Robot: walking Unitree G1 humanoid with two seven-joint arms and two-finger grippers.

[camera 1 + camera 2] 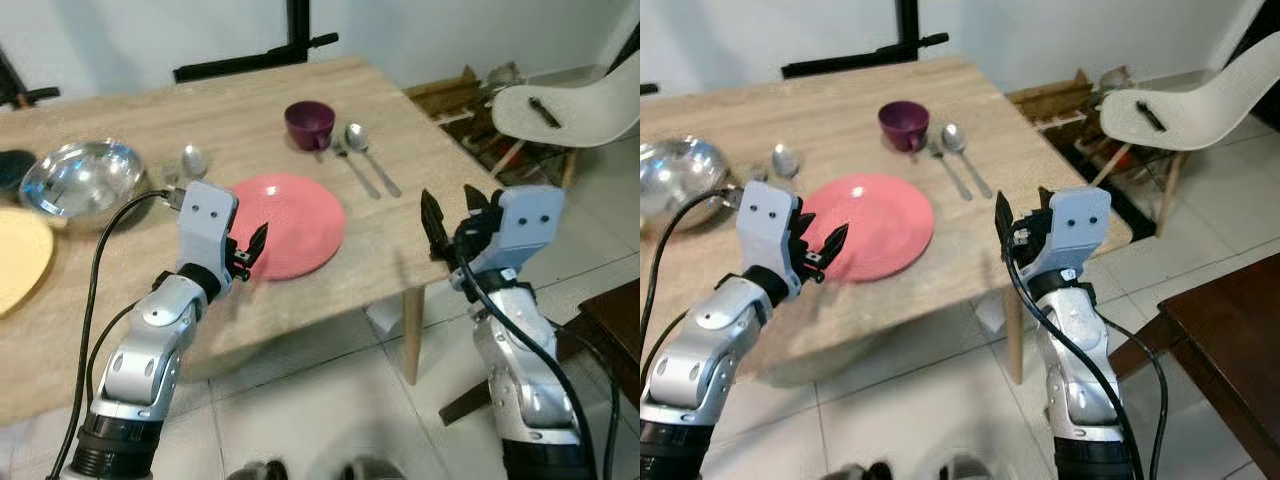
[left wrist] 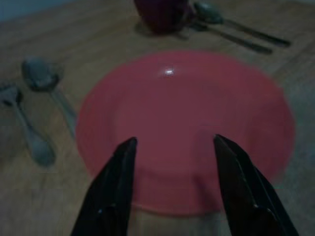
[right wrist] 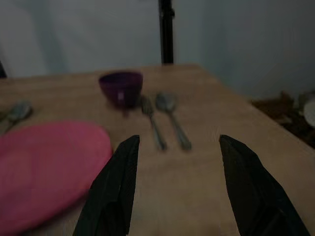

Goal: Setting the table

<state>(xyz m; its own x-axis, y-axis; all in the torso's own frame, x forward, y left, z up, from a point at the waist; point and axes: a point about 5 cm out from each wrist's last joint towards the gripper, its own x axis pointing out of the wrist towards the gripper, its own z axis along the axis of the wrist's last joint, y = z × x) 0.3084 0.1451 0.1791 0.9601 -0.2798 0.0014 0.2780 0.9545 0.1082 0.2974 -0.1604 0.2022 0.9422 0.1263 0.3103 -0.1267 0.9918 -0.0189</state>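
The wooden table (image 1: 250, 115) carries everything here, and the pink plate (image 1: 290, 222) sits near its front edge as our landmark. Just behind the plate stands a purple cup (image 1: 309, 123), with a fork and a spoon lying side by side to the right of that cup. Off the plate's far left corner lies another spoon (image 1: 192, 160), and further left of it rests a shiny metal bowl (image 1: 80, 180). A yellow plate (image 1: 20, 255) lies at the table's left end.
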